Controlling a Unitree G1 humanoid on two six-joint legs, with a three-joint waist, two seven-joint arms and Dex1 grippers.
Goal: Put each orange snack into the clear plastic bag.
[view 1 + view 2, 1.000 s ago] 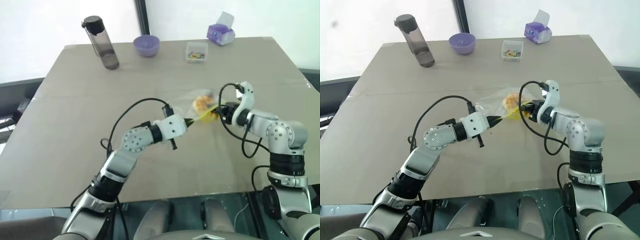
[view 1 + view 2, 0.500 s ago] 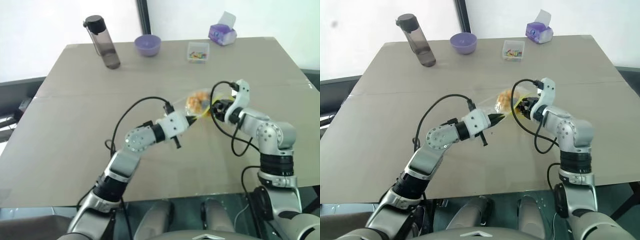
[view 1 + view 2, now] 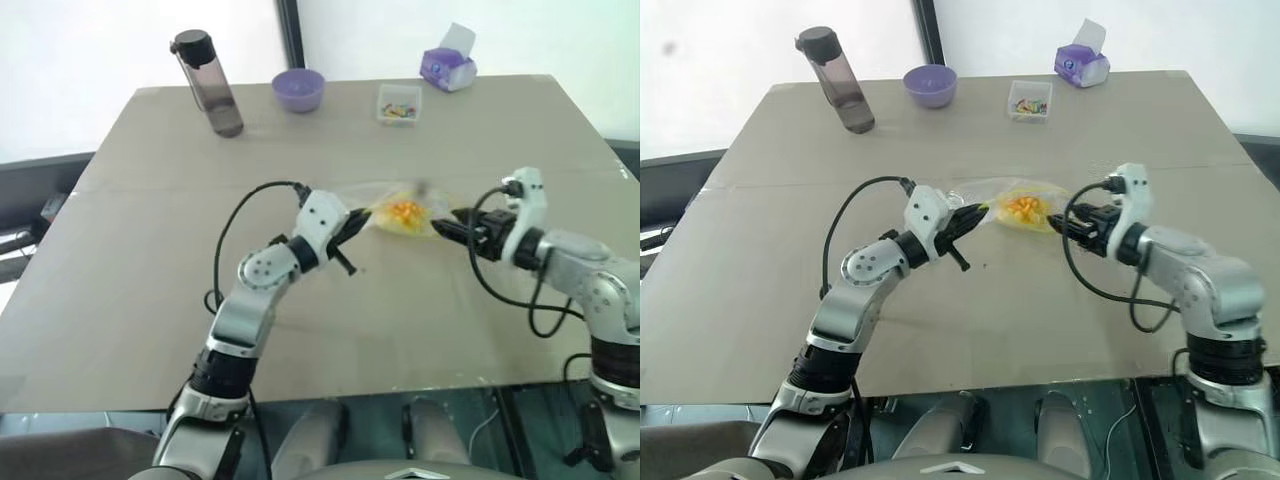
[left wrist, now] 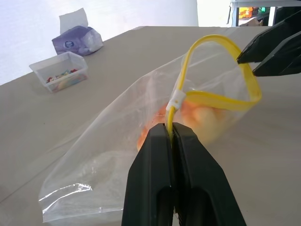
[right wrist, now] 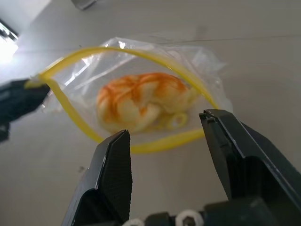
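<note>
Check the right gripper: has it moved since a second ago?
Yes. The right gripper has let go of the clear plastic bag and backed off toward the robot's right, nearer the table's right edge; its jaws are now open.

Bare tabletop (image 3: 130, 290) surrounds the clear plastic bag (image 3: 400, 212) at centre; the water bottle (image 3: 208, 84), purple bowl (image 3: 299, 89), small clear box (image 3: 398, 103) and tissue pack (image 3: 447, 68) line the far edge, well apart.
</note>
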